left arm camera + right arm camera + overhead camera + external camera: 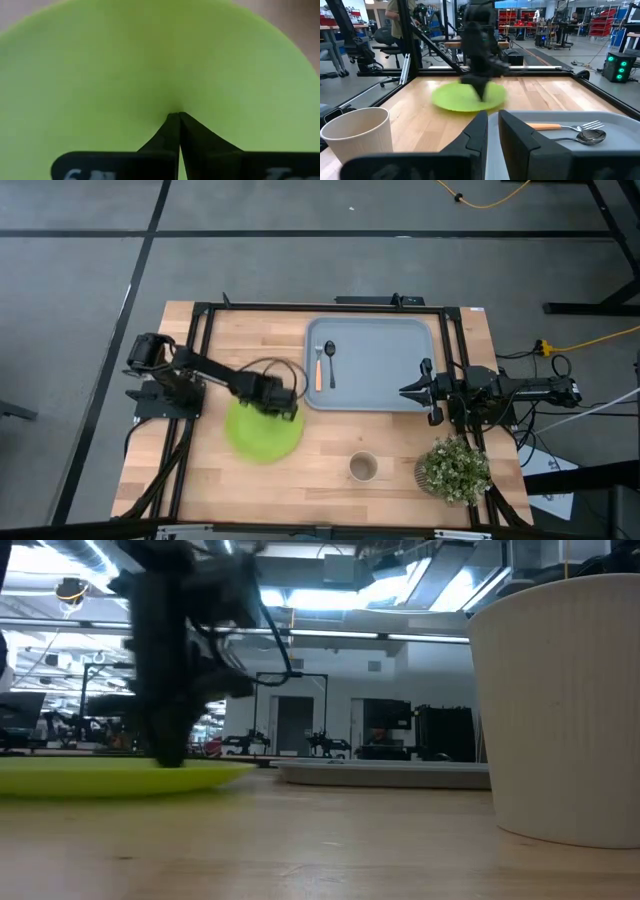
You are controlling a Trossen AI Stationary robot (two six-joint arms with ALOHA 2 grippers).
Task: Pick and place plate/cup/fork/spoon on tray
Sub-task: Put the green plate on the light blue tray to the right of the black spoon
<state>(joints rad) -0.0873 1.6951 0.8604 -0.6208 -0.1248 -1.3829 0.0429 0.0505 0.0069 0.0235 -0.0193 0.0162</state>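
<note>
Left tool (285, 404) on plate (262, 432)

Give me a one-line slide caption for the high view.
Left gripper on the lime-green plate; fork and spoon already on the tray.

High camera looking straight down over the table (330, 465), low camera sitting at table-top level, apparently right beside the cup (560, 705), both sharing the plate (263, 432).

The table (200, 470) is pale planked wood with a smooth finish; the plate (262, 435) looks like matt lime plastic, the tray (375, 355) matt grey-blue plastic, the cup (357, 135) finely ribbed paper
</note>
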